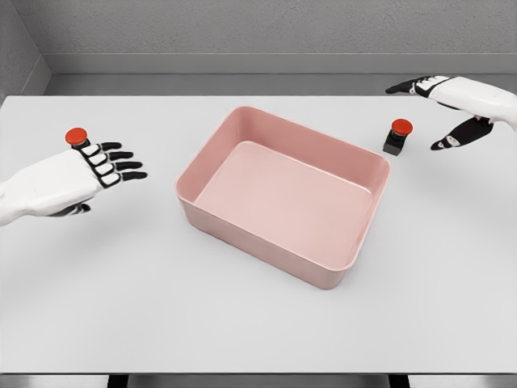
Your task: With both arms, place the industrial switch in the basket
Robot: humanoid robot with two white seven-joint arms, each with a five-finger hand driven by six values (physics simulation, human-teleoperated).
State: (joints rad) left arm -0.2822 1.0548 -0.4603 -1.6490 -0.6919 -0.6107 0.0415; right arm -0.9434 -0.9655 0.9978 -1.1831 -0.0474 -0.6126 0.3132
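A: Pink basket (pixel 283 194) is sitting empty mid-bench (pixel 242 323); 2 red-capped switches are waiting outside it.

B: Reaching, I'd judge. The right hand (pixel 452 109) is hovering released beside the black-bodied right switch (pixel 397 136). The left hand (pixel 97 166), fingers spread, is partly hiding the left switch (pixel 77 136). Next, each needs closing around its switch.

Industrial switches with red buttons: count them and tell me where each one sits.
2. One industrial switch stands on the table right of the pink basket, near the open right hand. The other switch shows only its red button behind the open left hand. Neither lies in the basket.
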